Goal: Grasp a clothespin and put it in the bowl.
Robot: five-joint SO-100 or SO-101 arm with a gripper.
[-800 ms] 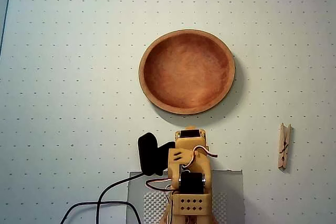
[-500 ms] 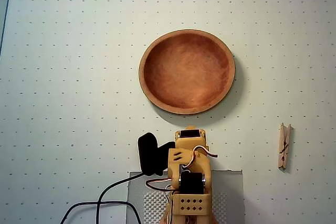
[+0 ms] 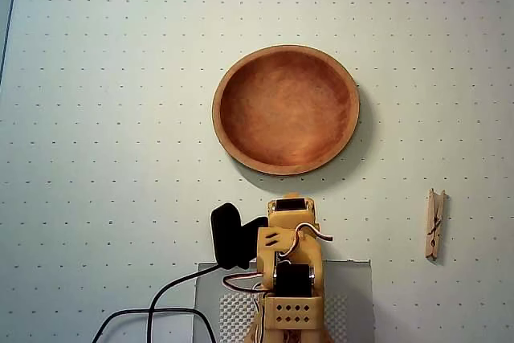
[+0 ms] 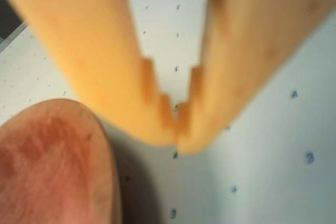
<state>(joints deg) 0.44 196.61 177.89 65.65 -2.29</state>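
Currently the arm [image 3: 291,271] sits folded at the bottom centre of the overhead view, its orange links stacked above a grey base plate [image 3: 357,295], with a black camera module [image 3: 229,234] on its left side and black cables trailing off toward the lower left. In the wrist view the gripper [image 4: 177,128] shows two blurred orange fingers [image 4: 94,51] converging to a V; their tips meet with nothing between them, so the jaws are closed and empty. They hang over the white dotted table [image 3: 96,118], just right of the bowl's edge in that view.

The bowl [image 3: 286,110] is round, shallow, reddish-brown wood with a lighter rim, empty, lying just above the arm in the overhead view. The clothespin [image 3: 434,224] is pale wood, two slim prongs with a dark spring near mid-length, lying flat and roughly vertical in the overhead view at right, well apart from both bowl and arm.
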